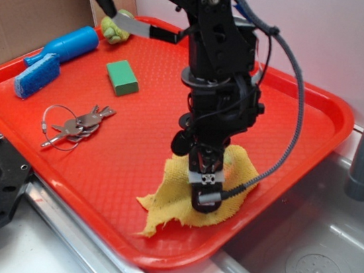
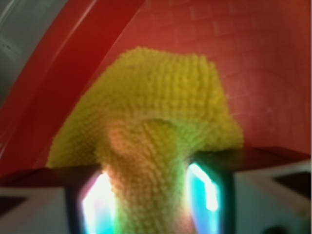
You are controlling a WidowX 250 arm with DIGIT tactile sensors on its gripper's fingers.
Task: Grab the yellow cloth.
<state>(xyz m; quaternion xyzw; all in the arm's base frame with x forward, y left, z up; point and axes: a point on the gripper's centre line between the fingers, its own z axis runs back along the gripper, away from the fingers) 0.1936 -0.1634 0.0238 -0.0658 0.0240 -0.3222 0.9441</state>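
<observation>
We are looking down from outside at an angle, standing off far enough to take in the whole tray point(image 1: 321, 108). From the wrist we are peering very close along the fingers point(image 2: 100, 202) onto that tray's floor. Both views are sharing the cloth point(image 1: 172, 206) near the tray's edge.

Red tray point(image 1: 309, 100) w/ green block point(image 1: 122, 77), keys point(image 1: 78, 125), blue brush point(image 1: 54, 57), plush toy point(image 1: 116, 29).

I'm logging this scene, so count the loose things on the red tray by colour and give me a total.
Yellow: 1, the yellow cloth
Yellow-green: 1, plush toy
Green: 1, block
Blue: 1, scrub brush
Silver: 1, key bunch
Total: 5
</observation>
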